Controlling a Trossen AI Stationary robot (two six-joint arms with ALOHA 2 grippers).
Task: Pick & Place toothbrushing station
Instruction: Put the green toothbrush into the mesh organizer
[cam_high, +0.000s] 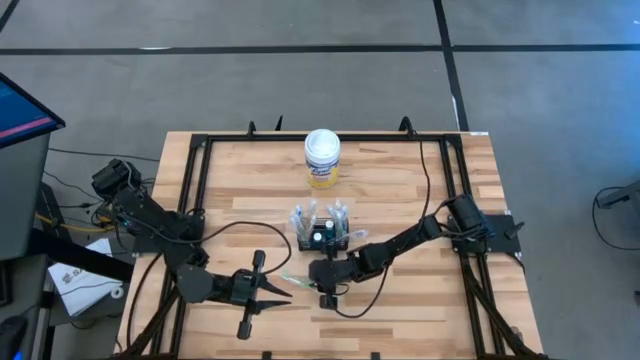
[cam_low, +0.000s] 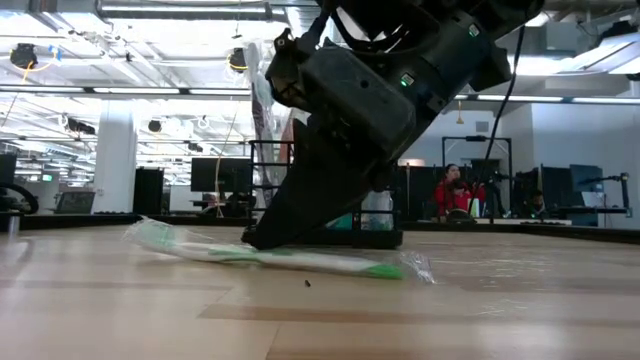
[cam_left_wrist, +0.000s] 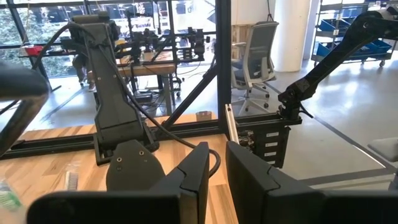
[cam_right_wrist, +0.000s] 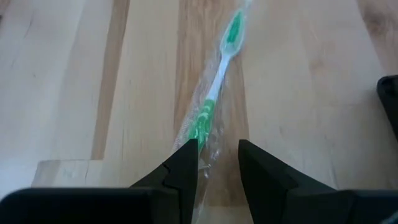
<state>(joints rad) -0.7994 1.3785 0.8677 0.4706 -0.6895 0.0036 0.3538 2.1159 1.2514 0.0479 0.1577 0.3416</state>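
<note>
The pale wooden bench (cam_high: 400, 200) sits in an open workshop, with desks, monitors and a seated person in red far behind. Nearest the front edge, the left claw (cam_high: 285, 294) waits high over the boards, its fingers a narrow slot apart with nothing between them. Just beyond it lies a green-and-white toothbrush (cam_right_wrist: 214, 87) in a clear wrapper, flat on the wood. The right claw (cam_right_wrist: 217, 163) stands right over the handle end, fingers part-spread, one on each side of the wrapper, not yet pinching as far as I can tell. To do this well, I'd say it should settle squarely onto the handle and get under the slippery film before closing, or the brush may skate away. Just behind the right claw is the toothbrushing station (cam_high: 322, 228), the black mesh caddy already holding upright items. Farther back stands a white-lidded canister (cam_high: 322, 158).
</note>
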